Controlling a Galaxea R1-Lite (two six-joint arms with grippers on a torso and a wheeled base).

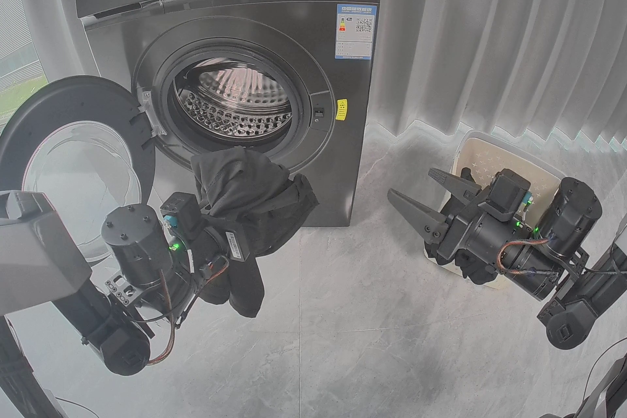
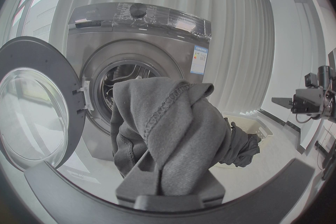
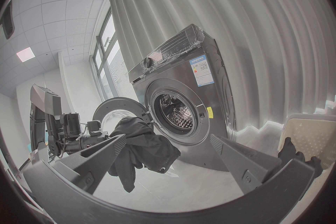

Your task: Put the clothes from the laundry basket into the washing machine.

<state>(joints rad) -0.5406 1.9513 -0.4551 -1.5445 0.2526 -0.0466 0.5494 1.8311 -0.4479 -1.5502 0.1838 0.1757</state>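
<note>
A dark grey garment hangs bunched from my left gripper, which is shut on it just below and in front of the washing machine opening. The round door is swung open to the left and the steel drum is visible inside. In the right wrist view the same garment dangles before the drum. My right gripper is open and holds nothing, hovering over the cream laundry basket on the floor at the right. Dark clothes hang over the basket's rim.
White curtains hang behind the machine and basket. Grey tiled floor lies open between the two arms. A window is at the far left.
</note>
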